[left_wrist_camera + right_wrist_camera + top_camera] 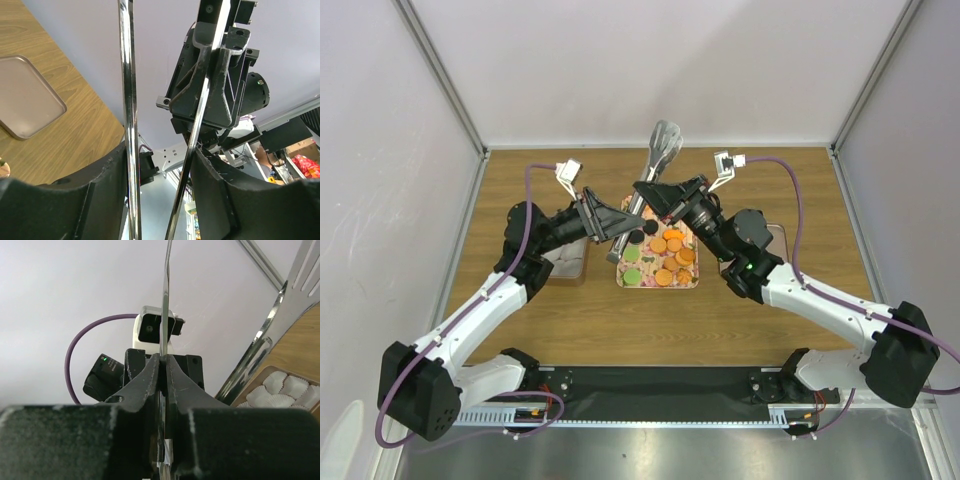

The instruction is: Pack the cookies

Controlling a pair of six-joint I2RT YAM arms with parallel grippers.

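cookies (pixel 665 258) on floral tray (pixel 694 283), lying under both grippers, right gripper (pixel 645 188) clamped on tongs (pixel 661 148), left gripper (pixel 623 228) straddling both tong arms, grip unclear

The tongs (pixel 129 100) run past both wrist views' edges
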